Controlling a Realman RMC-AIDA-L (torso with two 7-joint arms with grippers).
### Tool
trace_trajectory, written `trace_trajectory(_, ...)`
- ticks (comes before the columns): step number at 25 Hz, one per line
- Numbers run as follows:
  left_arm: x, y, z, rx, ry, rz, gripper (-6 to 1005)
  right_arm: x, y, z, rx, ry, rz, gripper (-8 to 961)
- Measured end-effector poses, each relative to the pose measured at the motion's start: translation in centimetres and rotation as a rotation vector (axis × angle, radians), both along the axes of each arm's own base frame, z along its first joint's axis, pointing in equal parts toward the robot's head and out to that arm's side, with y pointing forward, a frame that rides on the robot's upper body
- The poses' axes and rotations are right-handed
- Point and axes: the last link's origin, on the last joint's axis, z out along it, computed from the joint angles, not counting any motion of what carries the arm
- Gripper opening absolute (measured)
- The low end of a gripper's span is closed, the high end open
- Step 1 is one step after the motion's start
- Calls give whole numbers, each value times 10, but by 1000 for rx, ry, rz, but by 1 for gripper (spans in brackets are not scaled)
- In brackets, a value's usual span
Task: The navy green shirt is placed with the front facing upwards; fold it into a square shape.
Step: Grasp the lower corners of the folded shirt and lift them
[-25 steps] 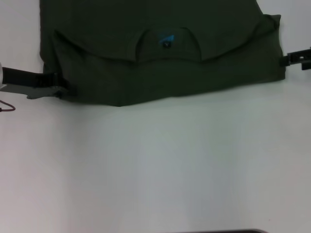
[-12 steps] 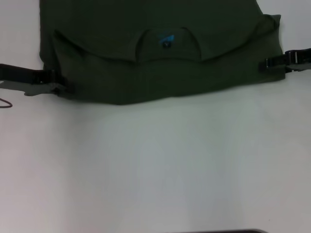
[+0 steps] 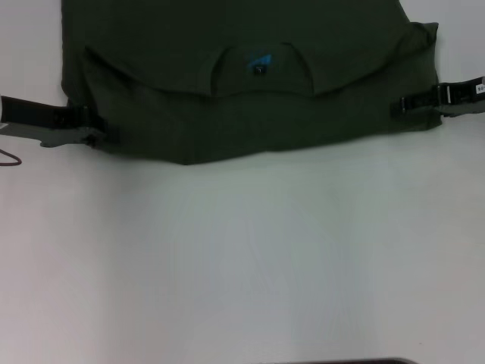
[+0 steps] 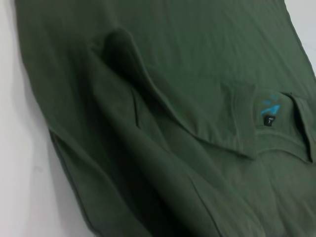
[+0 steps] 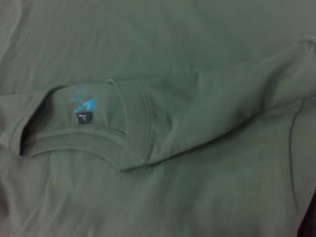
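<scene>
Dark olive-green cotton shirt (image 3: 250, 83) lies spread across the far part of the white surface (image 3: 250, 265), partly folded, its ribbed crew neck (image 3: 261, 68) with a teal and black label (image 3: 259, 62) showing at the middle of the folded-over layer. The left tool (image 3: 95, 130) sits at the shirt's left side near the lower left corner of the cloth, its black fingers low against the surface and touching the fabric edge; whether they pinch the cloth or only rest beside it cannot be told. The right tool (image 3: 398, 106) reaches in from the right edge of the surface, its dark tip lying over the shirt's right border; how far it is parted cannot be told either. Both wrist views show mostly cloth: the left wrist view shows the shirt's folds and the label (image 4: 269, 111), the right wrist view shows the collar (image 5: 98, 133) and a folded sleeve. The near half of the surface, toward the robot, is bare white, and a narrow white strip runs along each side of the shirt.
</scene>
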Motion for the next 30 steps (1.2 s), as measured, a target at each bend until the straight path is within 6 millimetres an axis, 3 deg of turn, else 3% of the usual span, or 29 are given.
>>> trace_trajectory(5, 1, 0, 0, -5, -2, 1, 65, 4, -2, 8, 2, -9, -15, 831)
trace_trajectory(22, 0, -5, 3, -62, 17, -3, 77, 3, -7, 16, -45, -52, 2, 243)
trace_trajectory(25, 2, -14, 3, -136, 16, -19, 79, -1, -15, 15, -106, -37, 12, 138)
trace_trajectory(30, 0, -35, 8, -271, 31, -28, 82, 0, -42, 17, -250, -39, 1, 57)
